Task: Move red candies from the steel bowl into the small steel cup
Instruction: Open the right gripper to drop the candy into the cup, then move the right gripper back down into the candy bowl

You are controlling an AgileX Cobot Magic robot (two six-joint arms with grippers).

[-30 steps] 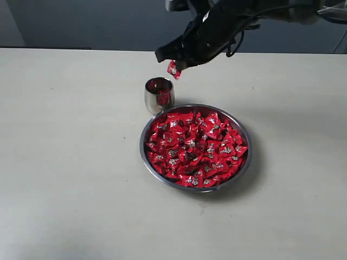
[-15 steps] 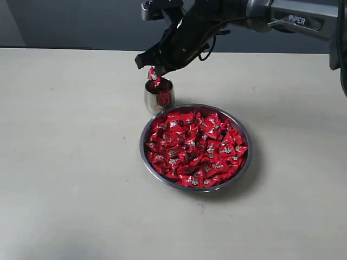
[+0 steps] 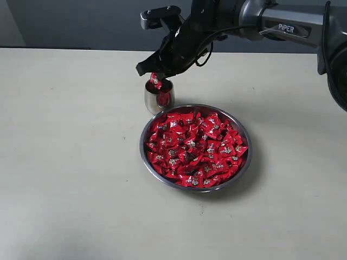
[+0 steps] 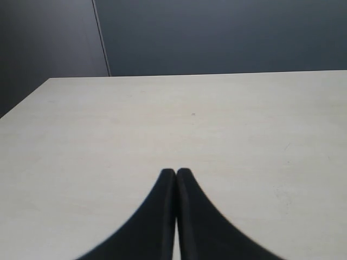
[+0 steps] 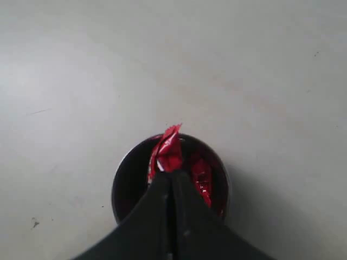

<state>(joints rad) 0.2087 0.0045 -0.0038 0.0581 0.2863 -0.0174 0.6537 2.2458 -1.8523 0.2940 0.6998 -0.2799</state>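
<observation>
Table (image 3: 65,162): pale, matte. Nearest the exterior camera, the steel bowl (image 3: 196,189) sits flat on it, heaped with red candies (image 3: 195,149) across its whole floor. Just behind the bowl's far-left rim stands the small steel cup (image 3: 152,100), upright, close to the bowl; contact between them cannot be resolved. At least one red wrapper lies inside the cup. Directly over the cup mouth, the right gripper (image 3: 155,75) has its jaws clenched on a single candy (image 3: 156,81), which hangs at rim level; the right wrist view confirms the single candy (image 5: 168,149) pinched above the cup (image 5: 127,181). Left gripper (image 4: 176,173): jaws pressed together, nothing between them, over bare table. Farthest back, dark wall.
</observation>
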